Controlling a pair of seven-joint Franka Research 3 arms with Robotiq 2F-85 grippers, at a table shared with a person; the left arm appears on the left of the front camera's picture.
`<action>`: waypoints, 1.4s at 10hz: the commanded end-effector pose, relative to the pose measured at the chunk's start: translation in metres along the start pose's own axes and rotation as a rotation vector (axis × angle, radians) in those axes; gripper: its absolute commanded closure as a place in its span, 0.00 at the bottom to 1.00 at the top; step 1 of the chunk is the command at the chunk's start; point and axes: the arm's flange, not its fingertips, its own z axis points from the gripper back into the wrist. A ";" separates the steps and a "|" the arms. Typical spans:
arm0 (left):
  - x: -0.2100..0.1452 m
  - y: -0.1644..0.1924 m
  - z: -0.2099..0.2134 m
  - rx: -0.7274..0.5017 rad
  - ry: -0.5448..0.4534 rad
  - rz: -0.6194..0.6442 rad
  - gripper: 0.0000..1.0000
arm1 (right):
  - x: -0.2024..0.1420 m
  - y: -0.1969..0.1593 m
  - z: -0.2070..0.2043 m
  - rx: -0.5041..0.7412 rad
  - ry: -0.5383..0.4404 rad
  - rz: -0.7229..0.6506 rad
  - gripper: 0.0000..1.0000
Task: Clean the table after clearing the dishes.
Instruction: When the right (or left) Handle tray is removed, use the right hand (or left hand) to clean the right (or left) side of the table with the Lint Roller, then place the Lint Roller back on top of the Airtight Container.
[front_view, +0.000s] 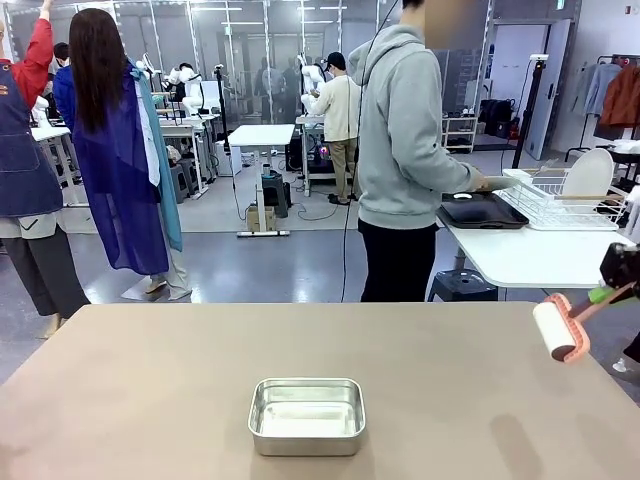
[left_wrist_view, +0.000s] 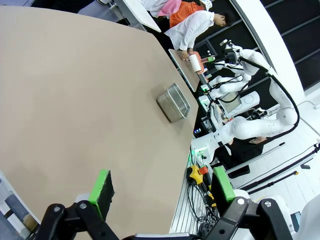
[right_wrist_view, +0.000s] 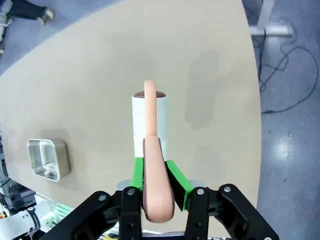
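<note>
Gripping: your right gripper (right_wrist_view: 159, 182) has its green pads pinched on the salmon-pink handle of a lint roller (right_wrist_view: 150, 131), white drum out ahead, held above the table (front_view: 150, 390) at its right edge.
Left gripper (left_wrist_view: 160, 197): jaws spread wide, nothing between them, over the table's edge.
Steel pan (front_view: 306, 415): on the table, near middle of its robot-side edge.
Dark tray (front_view: 482, 210): beyond the table, on a white side table (front_view: 530, 258), beside a dish rack (front_view: 560, 200); a person's hand (front_view: 490, 183) above it.
</note>
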 end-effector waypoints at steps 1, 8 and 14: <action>-0.002 -0.007 -0.001 0.006 0.000 0.007 0.00 | -0.013 0.016 -0.001 -0.036 -0.013 0.004 0.77; -0.002 -0.007 -0.001 0.006 0.000 0.007 0.00 | 0.000 0.000 0.000 0.000 0.000 0.000 0.77; -0.002 -0.007 -0.001 0.006 0.000 0.007 0.00 | 0.000 0.000 0.000 0.000 0.000 0.000 0.77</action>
